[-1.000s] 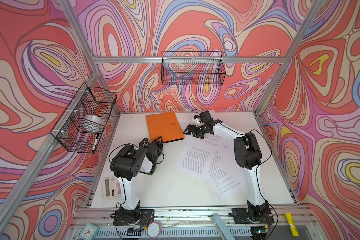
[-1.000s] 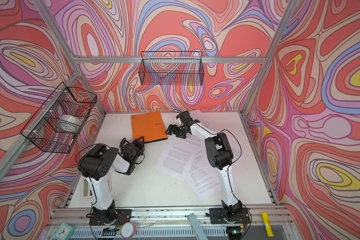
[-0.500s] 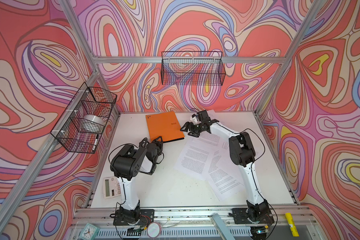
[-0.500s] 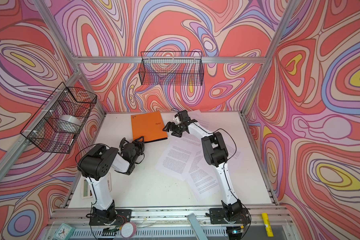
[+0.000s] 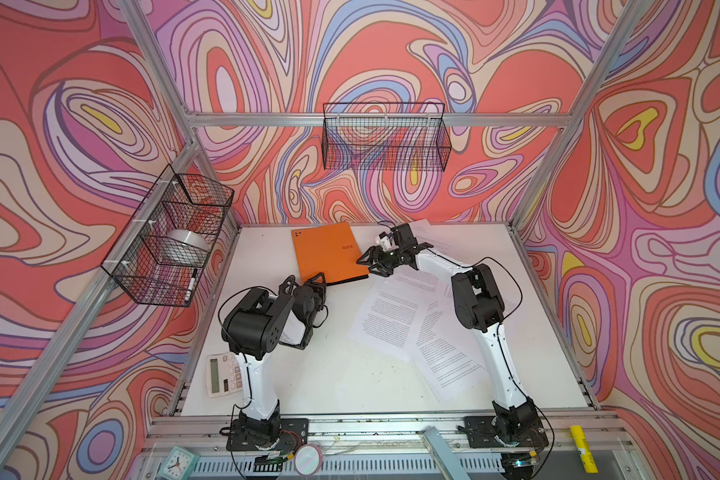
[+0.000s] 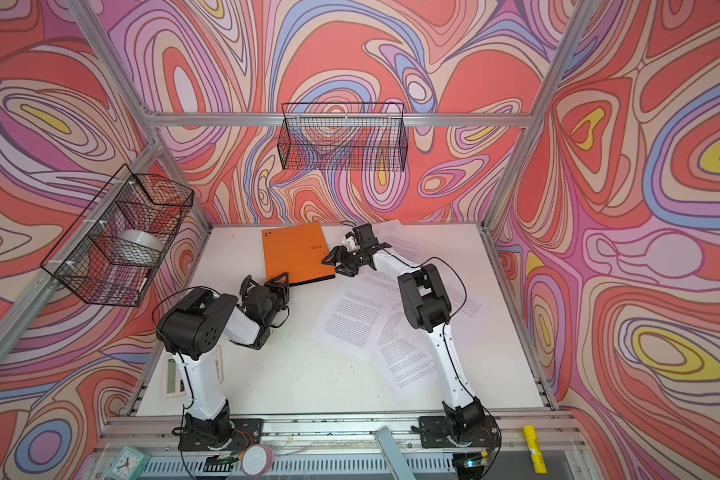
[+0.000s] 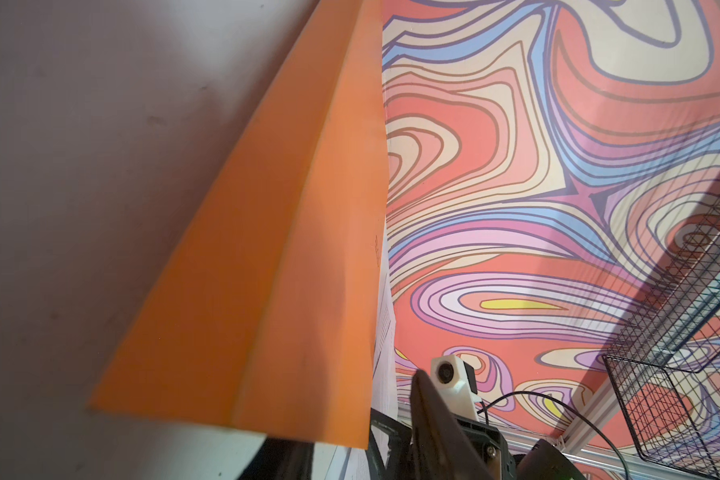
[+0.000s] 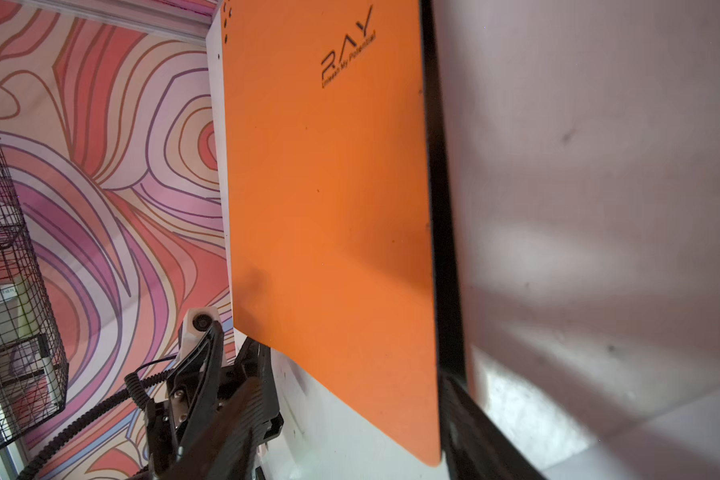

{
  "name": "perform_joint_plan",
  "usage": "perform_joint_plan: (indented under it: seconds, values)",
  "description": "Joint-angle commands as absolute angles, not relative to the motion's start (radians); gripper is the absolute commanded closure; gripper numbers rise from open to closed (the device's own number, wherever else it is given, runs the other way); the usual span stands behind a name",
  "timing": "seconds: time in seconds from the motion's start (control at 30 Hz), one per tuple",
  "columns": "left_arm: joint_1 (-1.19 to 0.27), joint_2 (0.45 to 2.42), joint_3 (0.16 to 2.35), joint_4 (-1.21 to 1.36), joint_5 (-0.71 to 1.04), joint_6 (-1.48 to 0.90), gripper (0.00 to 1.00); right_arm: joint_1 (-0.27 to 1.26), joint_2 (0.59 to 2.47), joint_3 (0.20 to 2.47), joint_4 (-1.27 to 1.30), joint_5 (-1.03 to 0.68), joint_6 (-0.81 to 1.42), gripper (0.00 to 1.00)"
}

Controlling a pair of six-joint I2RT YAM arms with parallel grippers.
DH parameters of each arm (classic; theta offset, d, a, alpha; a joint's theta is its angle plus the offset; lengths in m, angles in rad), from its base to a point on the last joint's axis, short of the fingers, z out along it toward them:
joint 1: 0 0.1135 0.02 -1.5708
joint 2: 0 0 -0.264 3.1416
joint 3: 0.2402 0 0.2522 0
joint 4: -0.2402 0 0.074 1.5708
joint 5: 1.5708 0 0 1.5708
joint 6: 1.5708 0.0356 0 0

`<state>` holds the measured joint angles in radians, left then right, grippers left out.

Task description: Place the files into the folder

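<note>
Both top views show you the folder (image 5: 327, 253) lying shut on the white table (image 5: 329, 386), orange side up, with a small dark logo (image 5: 347, 247) near its right edge. Your right gripper (image 5: 368, 267) is at the folder's right edge, close to the near corner. Its jaws are spread apart. In the right wrist view that edge of the folder (image 8: 329, 208) runs between them, with a thin black strip showing along it. You cannot tell from the pictures if the fingers touch the folder. Your left gripper (image 5: 304, 280) is at the folder's near left corner. In the left wrist view the folder (image 7: 267, 270) fills the middle, and its corner sits over one dark finger (image 7: 275, 459). The jaws look a little apart, but you cannot tell if they pinch the folder or just sit beside it. The files (image 5: 391, 320) lie loose on the table, to the right of the folder and nearer the front. They overlap each other like a fan, and the right arm (image 5: 474, 299) reaches over them. One more sheet (image 5: 431, 239) lies right of the folder, just past the right gripper. All the files you can see are outside the folder. A calculator (image 5: 221, 374) lies well apart from the folder, to its left and nearer the front.
</note>
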<state>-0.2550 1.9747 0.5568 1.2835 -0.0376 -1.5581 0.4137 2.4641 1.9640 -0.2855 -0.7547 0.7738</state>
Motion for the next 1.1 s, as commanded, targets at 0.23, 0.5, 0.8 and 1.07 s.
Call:
perform_joint_plan:
  seconds: [0.23, 0.5, 0.8, 1.07]
  values:
    - [-0.250, 1.994, 0.578, 1.360, -0.024, -1.582, 0.62, 0.418, 2.511, 1.960, -0.138, -0.830, 0.877, 0.48]
    - [-0.250, 1.983, 0.575, 1.359, -0.023, -1.577, 0.62, 0.419, 2.534, 1.969, -0.085, -0.818, 0.902, 0.81]
    - [-0.236, 1.815, 0.526, 1.144, 0.148, -1.447, 0.30, 0.414, 2.311, 1.771, -0.140, -0.693, 0.780, 1.00]
    - [-0.261, 1.539, 0.416, 0.793, 0.278, -1.291, 0.21, 0.397, 2.178, 1.580, -0.067, -0.633, 0.808, 1.00]
